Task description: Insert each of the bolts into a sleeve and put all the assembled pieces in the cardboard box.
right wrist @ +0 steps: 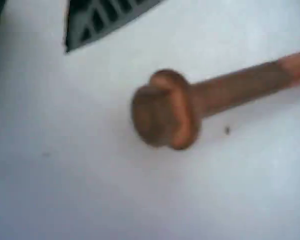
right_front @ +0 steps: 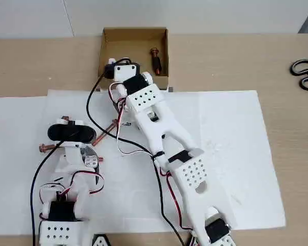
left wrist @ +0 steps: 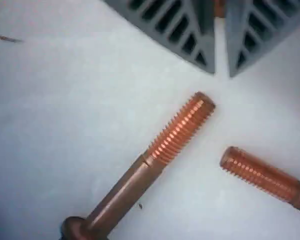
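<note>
Notably, an arm (right_front: 153,110) overhangs the cardboard box (right_front: 102,51); scissors (right_front: 304,73) lie apart.

A light wooden table (right_front: 41,61) bears a white paper sheet (right_front: 236,154), scissors (right_front: 305,74) at its edge.

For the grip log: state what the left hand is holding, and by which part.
Cannot be told. A bit of copper shows inside the left hand, grip unclear; the headed bolt near it lies free on the paper.
</note>
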{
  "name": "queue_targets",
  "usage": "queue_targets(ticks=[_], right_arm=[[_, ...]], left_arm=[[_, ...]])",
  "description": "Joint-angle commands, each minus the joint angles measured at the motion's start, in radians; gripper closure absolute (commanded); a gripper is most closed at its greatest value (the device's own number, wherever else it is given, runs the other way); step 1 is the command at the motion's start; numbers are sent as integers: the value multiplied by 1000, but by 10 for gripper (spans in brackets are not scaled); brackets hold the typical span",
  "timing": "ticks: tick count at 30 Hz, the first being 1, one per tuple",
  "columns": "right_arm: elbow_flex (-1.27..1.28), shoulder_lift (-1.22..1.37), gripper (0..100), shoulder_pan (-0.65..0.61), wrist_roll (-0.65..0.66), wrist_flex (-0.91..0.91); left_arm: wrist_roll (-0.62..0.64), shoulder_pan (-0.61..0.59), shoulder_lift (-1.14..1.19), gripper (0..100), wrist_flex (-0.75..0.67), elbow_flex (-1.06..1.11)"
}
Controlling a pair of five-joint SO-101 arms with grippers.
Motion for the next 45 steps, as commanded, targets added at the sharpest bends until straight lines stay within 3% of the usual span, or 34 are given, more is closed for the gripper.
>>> queue_targets(ticks=[1, 21, 28, 36, 40, 45], right_arm=[[-6, -61, 812, -1, -3, -4], [-6, 62, 813, 47, -9, -13], [-37, 56, 995, 65, -3, -12], [-164, 53, 995, 65, -2, -1], [-361, 50, 995, 65, -2, 108], [-463, 7, 995, 120, -2, 117]], left_arm=[[0, -6, -9, 995, -23, -4], [0, -8, -9, 995, -21, -4], [0, -8, -9, 995, -21, -4], [0, -8, -9, 995, -21, -4], [0, -8, -9, 995, -21, -4], [0, -5, -9, 995, -21, -5]])
